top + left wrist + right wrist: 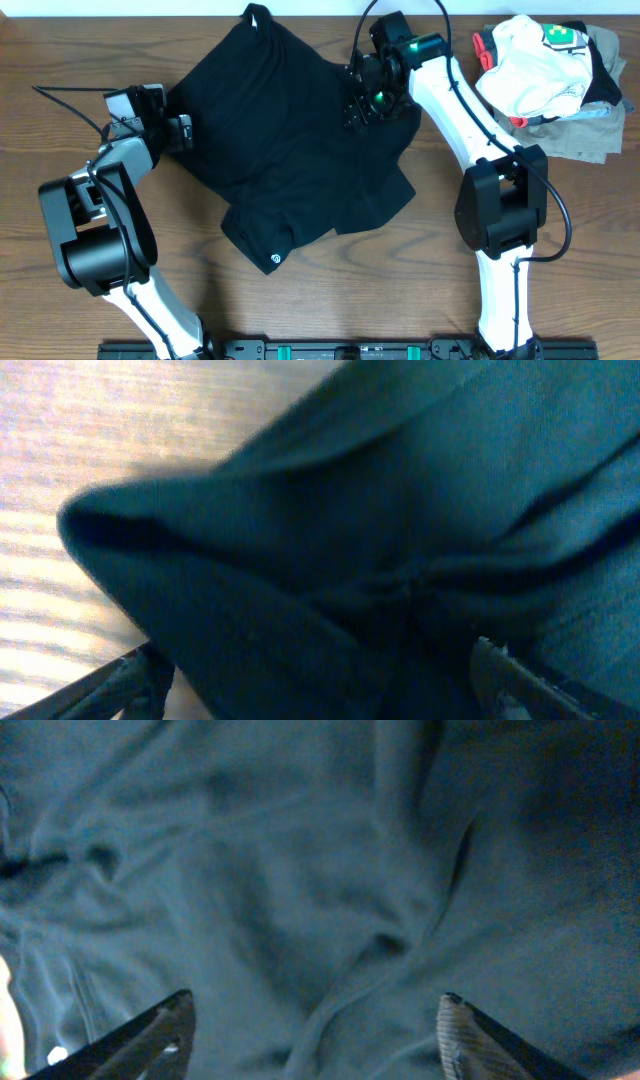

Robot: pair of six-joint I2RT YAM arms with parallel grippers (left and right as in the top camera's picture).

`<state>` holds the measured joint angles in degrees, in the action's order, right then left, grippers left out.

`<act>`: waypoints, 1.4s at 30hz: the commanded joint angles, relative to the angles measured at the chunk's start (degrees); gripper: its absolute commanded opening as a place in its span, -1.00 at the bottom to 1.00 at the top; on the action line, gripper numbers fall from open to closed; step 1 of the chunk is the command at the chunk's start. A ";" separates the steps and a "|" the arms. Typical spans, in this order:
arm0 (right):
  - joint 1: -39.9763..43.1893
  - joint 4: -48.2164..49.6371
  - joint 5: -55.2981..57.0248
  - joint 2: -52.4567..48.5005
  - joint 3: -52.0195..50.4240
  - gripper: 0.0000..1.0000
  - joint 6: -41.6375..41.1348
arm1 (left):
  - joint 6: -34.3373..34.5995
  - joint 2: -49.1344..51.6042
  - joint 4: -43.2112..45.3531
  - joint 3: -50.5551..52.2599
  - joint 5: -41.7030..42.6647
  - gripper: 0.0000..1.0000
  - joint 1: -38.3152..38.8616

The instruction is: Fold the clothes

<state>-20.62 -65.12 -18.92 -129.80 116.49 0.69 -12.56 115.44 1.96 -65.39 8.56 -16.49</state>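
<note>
1. The black garment (290, 140) lies in the middle of the tabletop (70, 40). It is spread out but crumpled, with many soft folds. One narrow corner points to the upper edge, and a small pale round mark (275, 259) shows near its lower border.
2. The left hand (182, 132) is at the left border of the garment. In the left wrist view its two fingers (505, 675) stand wide apart and a thick fold of the cloth lies between them. This hand is open around the fold.
3. The right hand (358, 103) is over the upper right part of the garment. In the right wrist view its fingers (160, 1032) are also well apart, with wrinkled cloth below and between them. This hand is open too and holds nothing.
4. The tabletop is brown wood with a visible grain, and in the left wrist view the light falls pale on it.
5. In the upper right corner, well apart from the black garment, there is a pile. A white garment (530, 65) with a green patch and red trim lies on a khaki-grey garment (590, 135).
6. A black rail (350, 350) runs along the lower edge, near the feet of both arms. Of the room beyond the tabletop I cannot tell.
</note>
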 commanded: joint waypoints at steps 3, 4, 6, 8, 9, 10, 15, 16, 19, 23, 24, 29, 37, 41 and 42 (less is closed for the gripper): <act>-1.44 -4.35 -1.03 0.96 -0.02 -0.03 0.48 | -3.56 0.90 1.07 -0.33 -2.95 0.40 -0.24; -1.75 -5.49 -1.05 0.96 -0.02 -0.07 0.50 | -2.69 0.90 1.31 -0.33 -3.39 0.31 -0.26; -2.62 -8.55 -1.66 0.96 -0.02 -0.12 1.79 | -0.96 0.90 1.68 -0.33 -4.66 0.04 -0.26; -3.61 -11.76 -2.54 0.96 -0.04 -0.13 3.15 | 1.64 0.90 2.01 -0.33 -6.16 -0.23 -0.31; -4.17 -13.40 -2.29 0.96 -0.04 -0.18 3.28 | 2.71 0.90 2.01 -0.33 -6.29 -0.34 -0.31; -4.72 -14.82 -1.81 0.96 -0.04 -0.23 3.28 | 3.39 0.90 2.01 -0.33 -6.29 -0.40 -0.37; -7.04 -18.51 -1.42 0.96 -1.42 -0.44 3.21 | 7.04 0.90 1.57 -0.33 -6.29 -0.88 -0.74; -7.50 -18.45 -1.38 0.96 -2.25 -0.51 2.97 | 7.67 0.85 1.36 -0.33 -6.27 -0.88 -0.79; -8.35 -16.44 1.66 0.96 -6.43 -0.80 0.87 | 10.10 -0.46 -0.76 -0.33 -6.34 -0.88 -0.81; -8.44 -14.34 2.36 0.96 -11.54 -0.97 -1.27 | 11.39 -3.80 -3.41 -0.33 -6.73 -0.88 -0.96; -8.44 -13.79 2.40 0.96 -12.70 -0.97 -1.68 | 11.39 -4.87 -4.02 -0.33 -6.73 -0.88 -1.09; -8.28 -8.59 2.69 0.96 -18.25 -0.97 -3.54 | 11.39 -9.68 -5.14 -0.33 -6.73 -0.88 -2.01; -4.94 3.34 7.13 0.96 -29.79 -0.97 -8.41 | 11.39 -12.79 -5.92 -0.33 -6.71 -0.88 -3.28; -0.42 8.79 9.01 0.94 -32.70 -0.96 -8.39 | 11.39 -12.81 -6.64 -0.33 -6.71 -0.88 -3.28; 0.81 10.05 9.55 0.94 -32.85 -0.95 -8.39 | 11.39 -12.81 -6.67 -0.33 -6.71 -0.88 -3.28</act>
<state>-24.45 -58.92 -21.41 -124.77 86.67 -6.22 -1.48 103.31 -4.60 -65.39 2.92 -19.40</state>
